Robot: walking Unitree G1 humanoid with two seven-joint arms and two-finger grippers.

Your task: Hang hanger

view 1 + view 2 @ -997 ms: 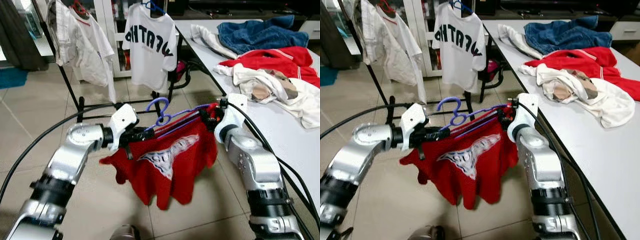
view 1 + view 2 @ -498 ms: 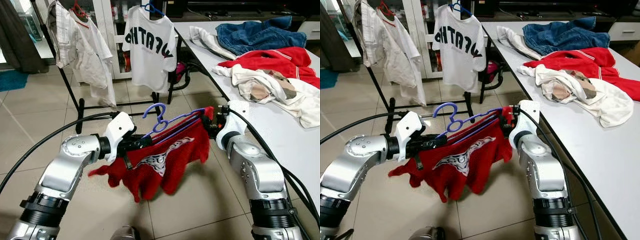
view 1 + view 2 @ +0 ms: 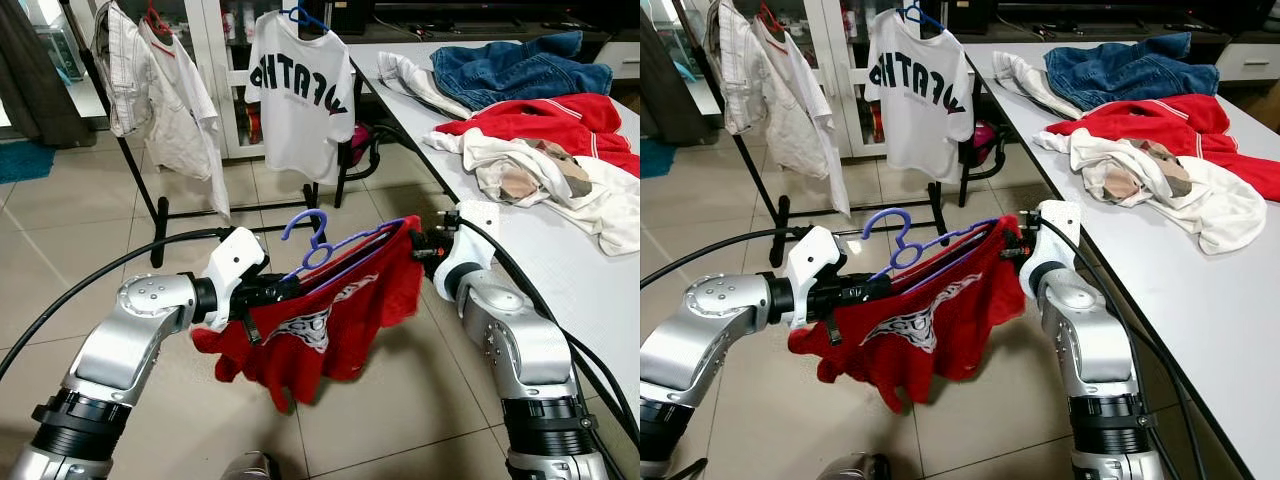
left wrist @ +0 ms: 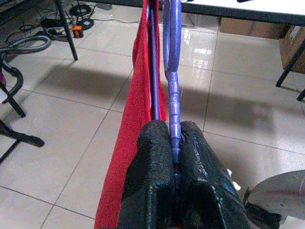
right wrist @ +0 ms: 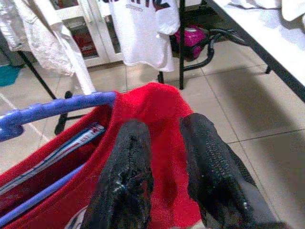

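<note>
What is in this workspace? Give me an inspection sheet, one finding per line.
Surface: white table on the robot's right; tiled floor below.
Job's things: purple hanger carrying a red shirt, held by the left arm; clothes rack ahead.
Clutter: jeans, red garment and white garment heaped on the table.
Grippers: left gripper shut on the hanger; right gripper open at the red shirt's end.
Cables: black cables along both arms.
Surroundings: two white shirts hanging on the rack.
</note>
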